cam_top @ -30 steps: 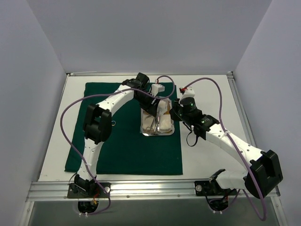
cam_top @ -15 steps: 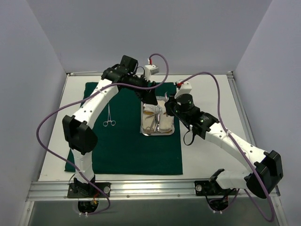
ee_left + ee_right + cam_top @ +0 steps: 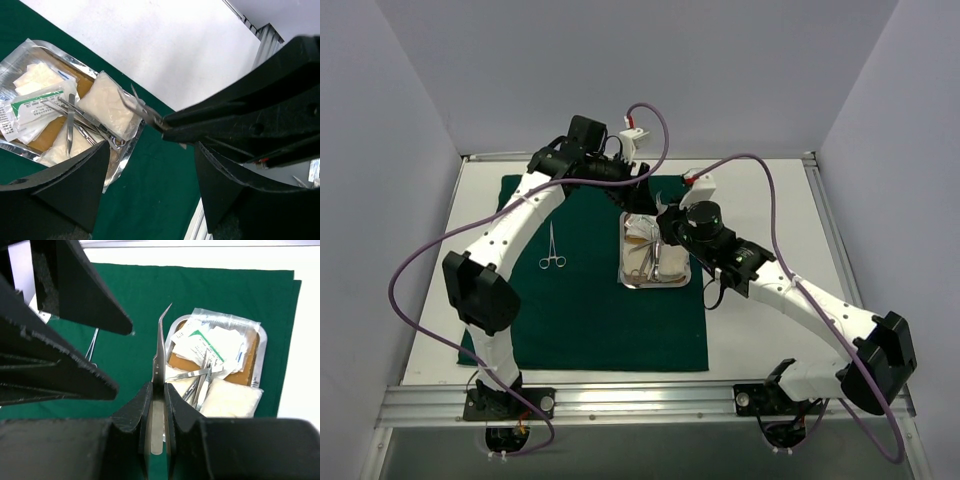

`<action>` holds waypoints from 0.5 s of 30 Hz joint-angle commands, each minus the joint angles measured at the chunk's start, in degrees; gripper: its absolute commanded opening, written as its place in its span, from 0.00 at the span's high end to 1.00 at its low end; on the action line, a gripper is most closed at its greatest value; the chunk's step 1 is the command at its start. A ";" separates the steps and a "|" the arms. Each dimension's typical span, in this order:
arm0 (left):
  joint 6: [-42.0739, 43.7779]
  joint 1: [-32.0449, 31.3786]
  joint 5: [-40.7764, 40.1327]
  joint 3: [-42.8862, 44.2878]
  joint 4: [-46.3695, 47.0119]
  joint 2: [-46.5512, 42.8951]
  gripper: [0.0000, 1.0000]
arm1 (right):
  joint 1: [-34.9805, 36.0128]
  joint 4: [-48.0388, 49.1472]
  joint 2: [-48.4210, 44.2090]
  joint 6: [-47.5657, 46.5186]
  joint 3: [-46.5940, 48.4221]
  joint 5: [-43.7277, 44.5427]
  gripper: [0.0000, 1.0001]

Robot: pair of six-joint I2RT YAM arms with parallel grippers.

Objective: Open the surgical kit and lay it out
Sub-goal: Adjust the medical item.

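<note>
Hovering near the steel tray's (image 3: pixel 655 285) far edge, left fingers (image 3: pixel 65 192) spread apart; right fingers (image 3: pixel 134 412), arm outstretched, clamp curved tweezers (image 3: pixel 159 352) above it.

The white table (image 3: pixel 750 340) carries a dark green cloth (image 3: pixel 600 320), spread flat over its left half.

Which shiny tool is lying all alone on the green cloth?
The ring-handled clamp, left of the tray on the green cloth. The other tools sit piled in the tray, and the right gripper holds the curved tweezers.
</note>
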 commanded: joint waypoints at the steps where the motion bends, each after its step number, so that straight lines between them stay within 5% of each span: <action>1: -2.95 -0.05 -1.13 0.75 4.76 0.69 0.23 | 0.76 3.80 1.14 -0.38 2.56 -1.11 1.00; 15: -4.28 -0.14 -5.34 -0.40 7.14 2.19 0.45 | 1.20 4.59 1.41 0.06 2.56 -2.44 1.00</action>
